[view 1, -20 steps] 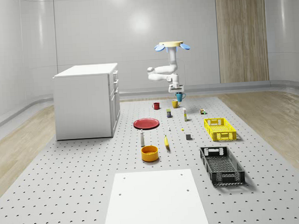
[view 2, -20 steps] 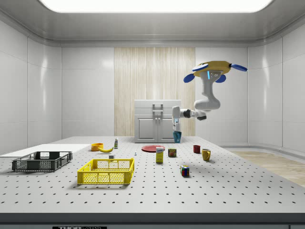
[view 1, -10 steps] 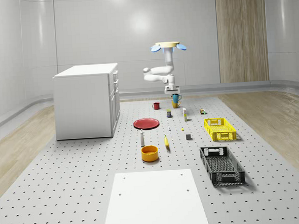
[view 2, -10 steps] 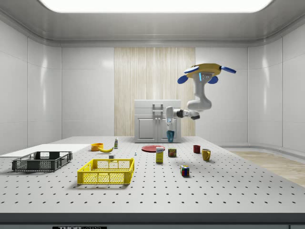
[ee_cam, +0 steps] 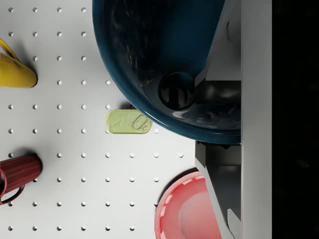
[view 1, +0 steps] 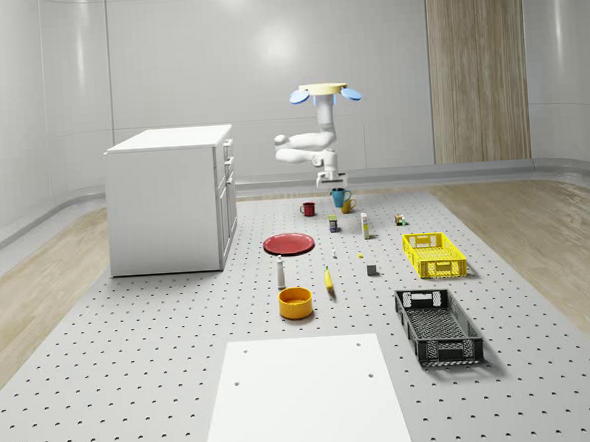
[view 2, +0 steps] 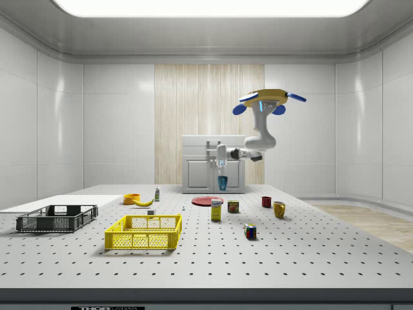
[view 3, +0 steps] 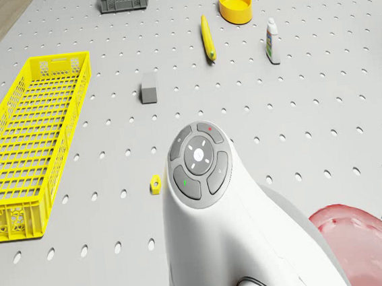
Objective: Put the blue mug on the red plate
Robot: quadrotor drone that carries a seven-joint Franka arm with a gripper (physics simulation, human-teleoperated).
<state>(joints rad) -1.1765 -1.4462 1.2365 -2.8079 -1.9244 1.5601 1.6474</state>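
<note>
- Red mug [view 1: 308,208], yellow mug [view 1: 347,206] and a can [view 1: 333,223] stand below on the table [view 1: 134,371].
- Drone [view 1: 324,92] hovers beyond red plate [view 1: 288,243].
- Gripper [view 1: 328,184] fingers clamp blue mug [view 1: 340,197], airborne, far-right of plate.

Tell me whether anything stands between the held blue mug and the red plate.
Nothing visible does. The gripper holds the blue mug in the air, apart from the round red plate; the drone hovers above the table.
</note>
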